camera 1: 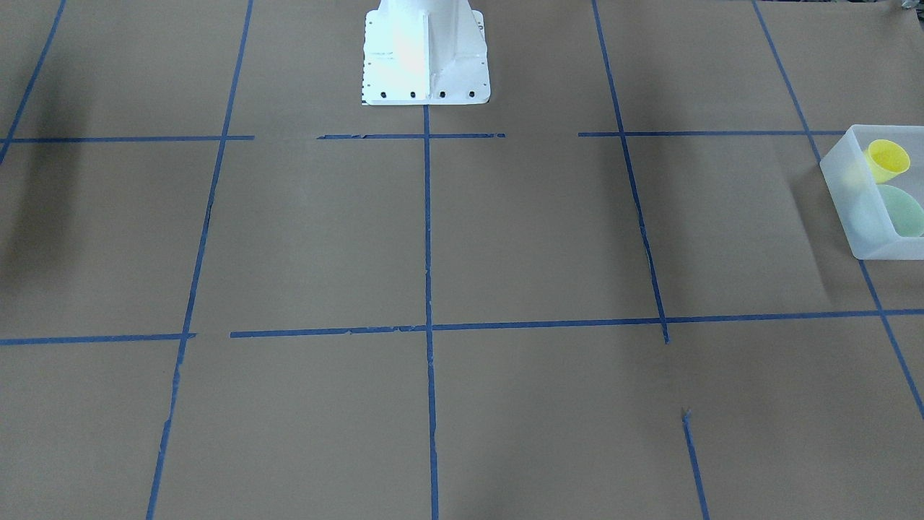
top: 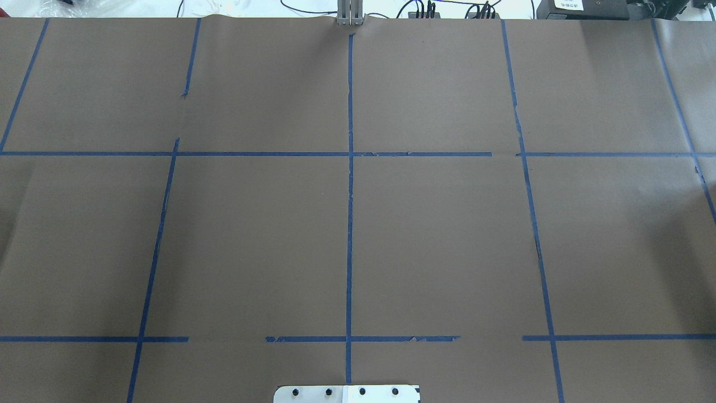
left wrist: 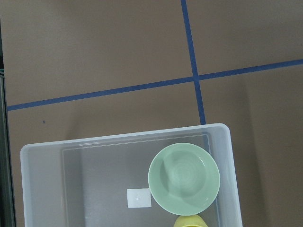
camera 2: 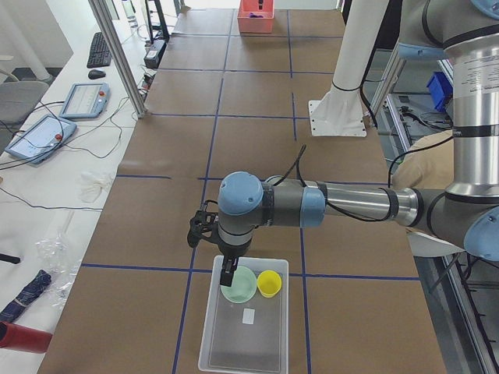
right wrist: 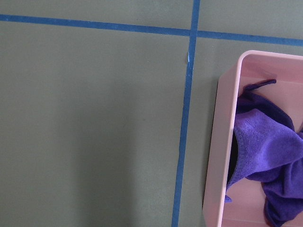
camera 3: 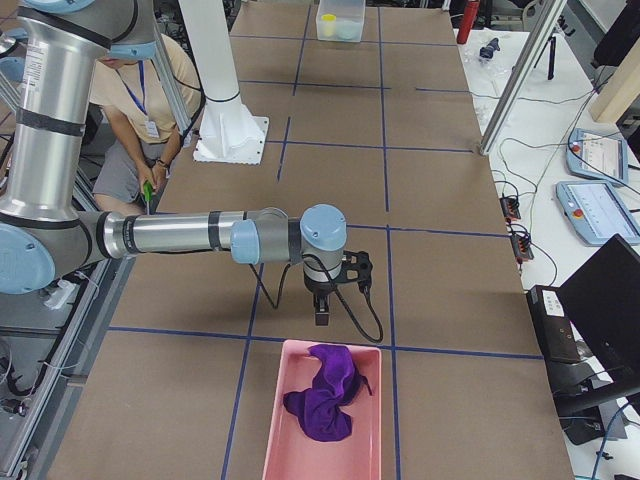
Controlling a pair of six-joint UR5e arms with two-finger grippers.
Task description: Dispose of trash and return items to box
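Front-facing: translucent box [camera 1: 841, 195] at view's right edge, yellow cup [camera 1: 888, 159] & mint bowl [camera 1: 906, 209] both inside it, cup upright. Robot base [camera 1: 426, 54] at top. Brown-paper surface [camera 1: 505, 238] w/ blue tape grid; no arm in shot

Overhead: only the surface & base plate [top: 347, 393]; no task thing, no jaws here

Ext left: left arm [camera 2: 343, 204], the near one, reaches out over the box end by bowl & cup. Left jaws hang well above the bowl's rim; open or closed, can't tell from this view. Bowl & cup side by side, white label [camera 2: 249, 315] on box floor in front of them

Ext right: right arm [camera 3: 170, 232] near, right jaws hang over the surface just short of pink bin [camera 3: 290, 440], which holds a purple cloth [camera 3: 325, 395]. Jaw state: can't tell. Operator [camera 3: 140, 110] sits behind the base

Left wrist: looks straight down; bowl upright in box corner, cup's rim just shows at bottom edge. No jaws in frame

Right wrist: pink bin's corner w/ cloth inside, tape cross beside it

Judgement: both items are in the box & cloth, prob. the trash, is in the bin, so task looks done or v. nearly; only left is arms backing off
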